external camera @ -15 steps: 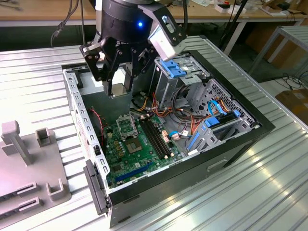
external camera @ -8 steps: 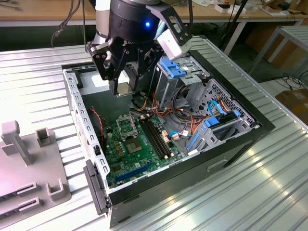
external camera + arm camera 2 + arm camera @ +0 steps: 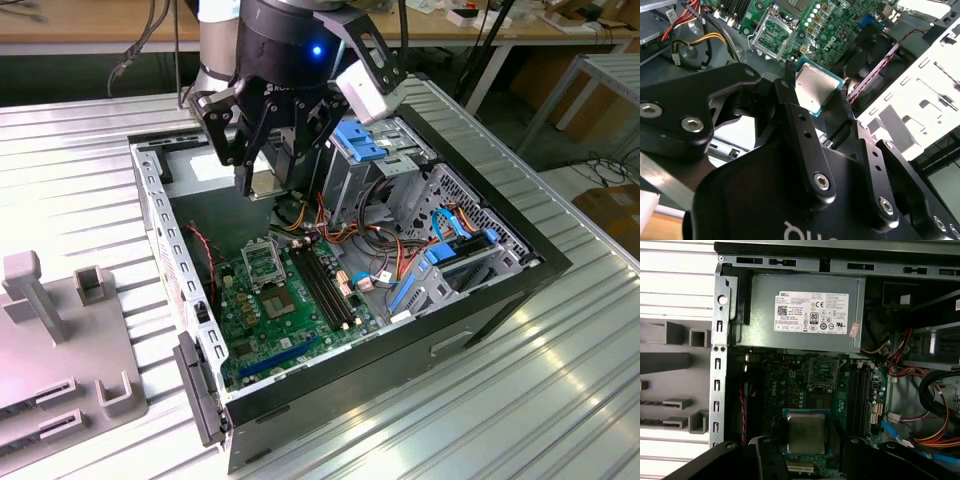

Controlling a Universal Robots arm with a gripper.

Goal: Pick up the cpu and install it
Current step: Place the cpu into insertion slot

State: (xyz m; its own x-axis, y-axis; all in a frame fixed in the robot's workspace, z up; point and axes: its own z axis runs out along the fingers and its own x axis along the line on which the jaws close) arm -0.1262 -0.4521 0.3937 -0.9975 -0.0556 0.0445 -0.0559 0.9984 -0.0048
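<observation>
Half done: pincer (image 3: pixel 266 180) is clamped on the cpu (image 3: pixel 806 432), held up over the open computer case (image 3: pixel 150 215). Socket (image 3: pixel 822 372) on the green board (image 3: pixel 300 335) sits bare, apart from the chip. Install not yet made.

Open tower case (image 3: pixel 150 215) on its side on a ribbed metal table (image 3: pixel 560 390), green motherboard (image 3: pixel 300 325) inside with the empty socket (image 3: pixel 262 266) down below the gripper (image 3: pixel 262 185) and long RAM slots (image 3: pixel 326 290) just beside that socket. Grey power supply (image 3: pixel 805 310) sits past the socket from the gripper, blue drive brackets (image 3: pixel 360 140) and orange-yellow cables (image 3: pixel 345 238) near it on the exterior view's right, and a grey plastic fixture (image 3: pixel 50 340) well off on the exterior view's left.
</observation>
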